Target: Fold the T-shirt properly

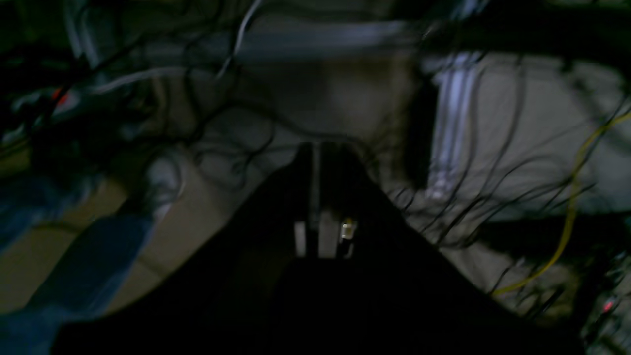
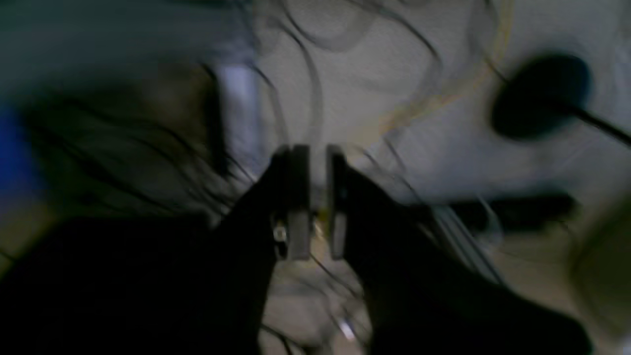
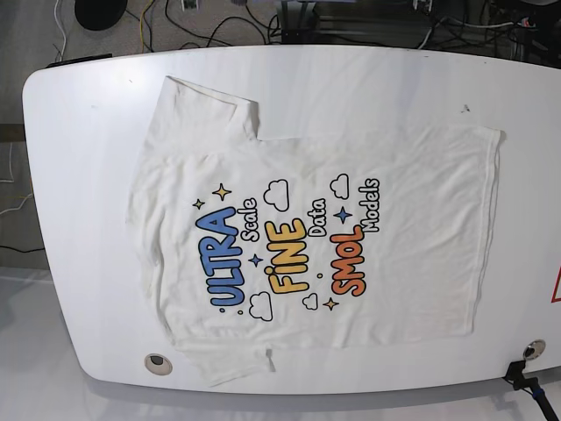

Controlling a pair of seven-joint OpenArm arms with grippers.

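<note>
The T-shirt [image 3: 316,237] lies spread flat and print-up on the white table [image 3: 79,175] in the base view, its collar end toward the left and its hem toward the right. One sleeve points to the far edge and the other to the near edge. Neither arm shows in the base view. In the blurred left wrist view, my left gripper [image 1: 314,148] is shut and empty over a floor with cables. In the right wrist view, my right gripper [image 2: 318,148] has its jaws almost together with a narrow slit, and it holds nothing. The T-shirt is in neither wrist view.
Tangled black cables and a yellow cable [image 1: 572,212] lie on the floor beyond the table. A black round base [image 2: 540,96] stands there. On the table's near edge are a round grommet [image 3: 158,360] and a black clamp [image 3: 524,375].
</note>
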